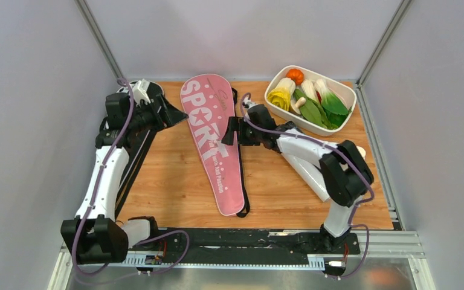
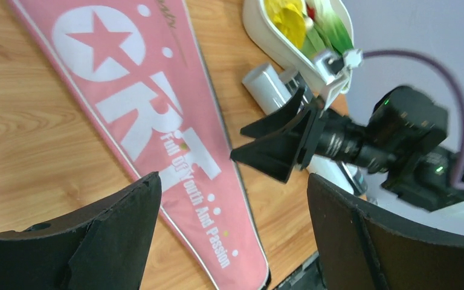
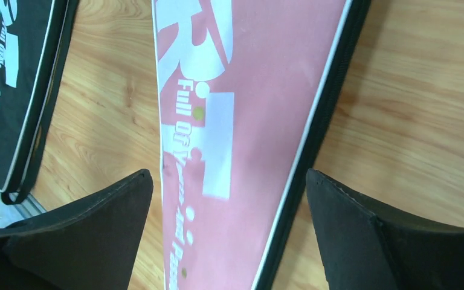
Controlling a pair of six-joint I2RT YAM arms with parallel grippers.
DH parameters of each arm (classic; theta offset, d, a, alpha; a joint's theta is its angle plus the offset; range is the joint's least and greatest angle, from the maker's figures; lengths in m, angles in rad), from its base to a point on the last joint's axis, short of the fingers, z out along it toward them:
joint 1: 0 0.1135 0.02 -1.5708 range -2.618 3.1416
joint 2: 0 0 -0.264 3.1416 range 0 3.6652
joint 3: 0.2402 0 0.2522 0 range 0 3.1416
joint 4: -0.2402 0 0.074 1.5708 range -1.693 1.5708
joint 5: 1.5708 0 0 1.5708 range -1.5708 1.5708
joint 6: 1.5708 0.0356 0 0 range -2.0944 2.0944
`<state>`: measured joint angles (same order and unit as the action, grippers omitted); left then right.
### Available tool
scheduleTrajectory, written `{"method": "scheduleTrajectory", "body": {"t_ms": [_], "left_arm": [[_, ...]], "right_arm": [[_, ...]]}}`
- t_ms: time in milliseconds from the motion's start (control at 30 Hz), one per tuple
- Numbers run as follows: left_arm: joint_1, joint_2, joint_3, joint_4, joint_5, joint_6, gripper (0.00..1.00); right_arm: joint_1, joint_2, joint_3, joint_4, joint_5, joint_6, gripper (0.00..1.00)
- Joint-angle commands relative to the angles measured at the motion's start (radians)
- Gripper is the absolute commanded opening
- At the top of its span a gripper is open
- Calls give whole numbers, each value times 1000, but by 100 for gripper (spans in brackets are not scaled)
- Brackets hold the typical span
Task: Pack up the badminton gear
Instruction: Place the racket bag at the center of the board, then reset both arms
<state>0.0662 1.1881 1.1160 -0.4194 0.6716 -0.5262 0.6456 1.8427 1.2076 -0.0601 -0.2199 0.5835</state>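
Note:
The pink "SPORT" cover lies flat mid-table, wide end far, narrow end near. It also shows in the left wrist view and the right wrist view. A black "SPORT" cover lies at the left, mostly under my left arm; its edge shows in the right wrist view. My left gripper is open and empty, raised by the pink cover's left edge. My right gripper is open and empty, its jaws straddling the pink cover from above. No rackets or shuttlecocks are in view.
A white bowl of toy vegetables stands at the back right. A white cylinder lies beside it, behind my right gripper's fingers. Grey walls close in the left, back and right. A black rail runs along the near edge.

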Motion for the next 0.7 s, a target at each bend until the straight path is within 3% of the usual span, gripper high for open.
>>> {"method": "scheduleTrajectory", "body": {"t_ms": [0,133,333,467,667], "left_arm": [[-82,-107,-62,190,72,33,94],[-207,-119,-78,216,99,67,95],[-320,-173,-132,357,92,30,95],[-338,-201,-181,498,71,22,95],[-339,-181,-202,447,43,56,95]], "right_arm": [[-4,-239,27,-208,110,-204,100],[-2,-423,-38,-303,81,-268,100],[20,-749,-230,-302,192,-233,100],[20,-934,-333,-302,280,-215,100],[20,-1111,-350,-301,340,-186,100]]}}
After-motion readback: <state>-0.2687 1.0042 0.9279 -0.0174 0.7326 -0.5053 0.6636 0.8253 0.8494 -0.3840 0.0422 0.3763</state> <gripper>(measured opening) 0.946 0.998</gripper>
